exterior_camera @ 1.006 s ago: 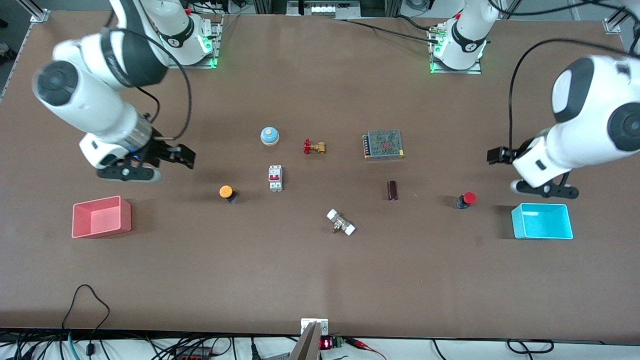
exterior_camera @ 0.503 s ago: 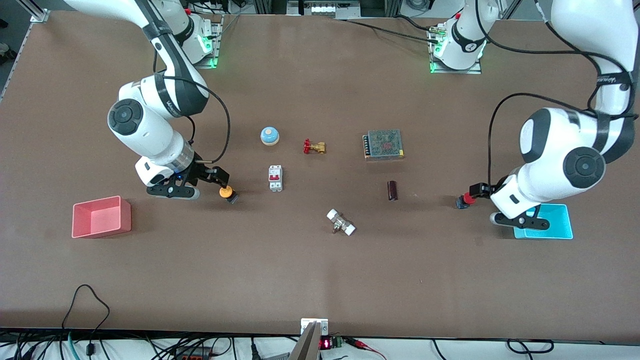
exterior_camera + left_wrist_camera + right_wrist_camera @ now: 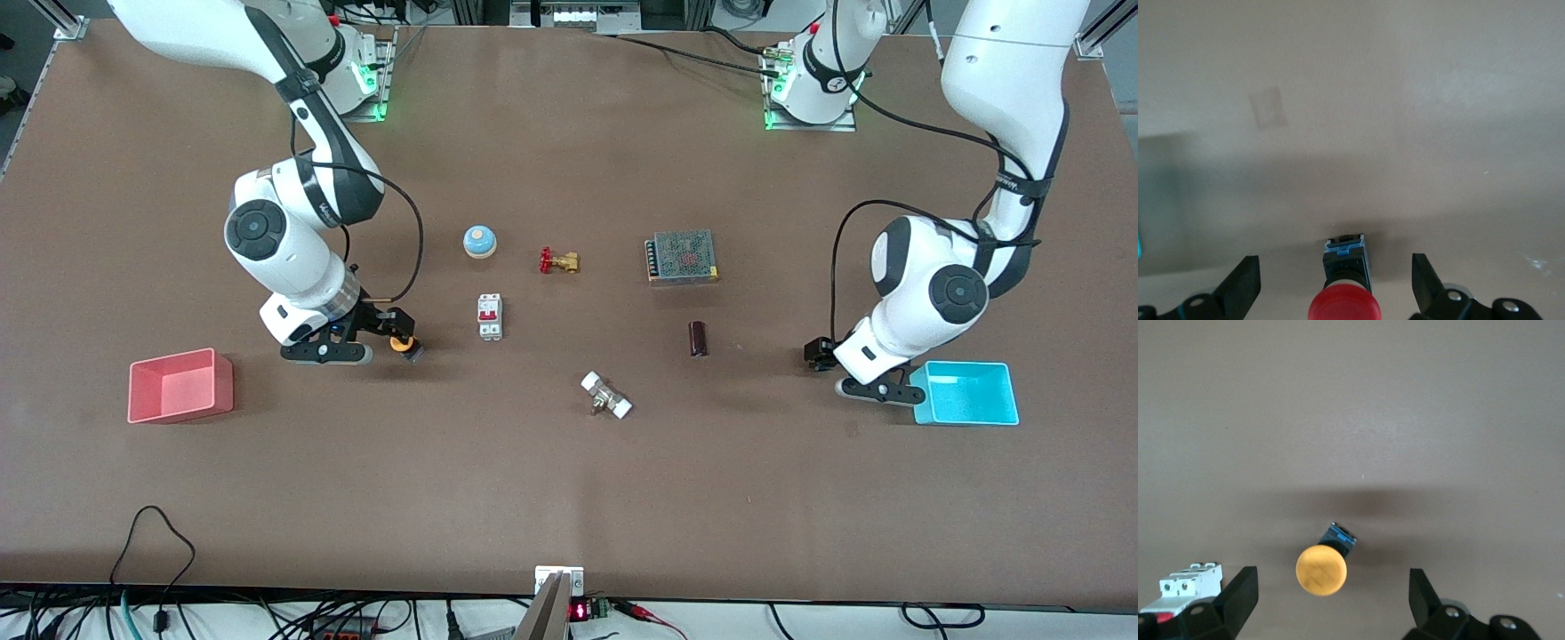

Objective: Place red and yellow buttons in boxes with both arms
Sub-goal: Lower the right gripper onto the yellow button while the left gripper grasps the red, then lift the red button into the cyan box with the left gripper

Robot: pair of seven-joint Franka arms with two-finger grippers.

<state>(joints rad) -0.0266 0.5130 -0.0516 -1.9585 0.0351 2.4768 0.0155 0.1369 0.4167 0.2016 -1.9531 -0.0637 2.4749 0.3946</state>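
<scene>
The yellow button (image 3: 403,343) lies on the table, between the pink-red box (image 3: 222,384) and a breaker. My right gripper (image 3: 391,331) is well above it and open. In the right wrist view the yellow cap (image 3: 1321,569) lies between the spread fingertips (image 3: 1241,593), untouched. The red button is hidden under my left gripper (image 3: 818,354) in the front view. In the left wrist view it (image 3: 1345,303) lies between the open fingers (image 3: 1425,283), cap toward the camera. The cyan-blue box (image 3: 965,418) stands beside the left hand.
Mid-table stand a pale blue dome (image 3: 479,241), a brass valve with a red handle (image 3: 558,261), a white breaker (image 3: 489,316), a meshed power supply (image 3: 682,256), a dark cylinder (image 3: 698,339) and a white fitting (image 3: 606,396). The breaker (image 3: 1185,583) also shows beside my right gripper.
Both arms have come down and in toward the table's middle. My right gripper is now above the yellow button and my left gripper straddles the red one. The buttons have not moved.
</scene>
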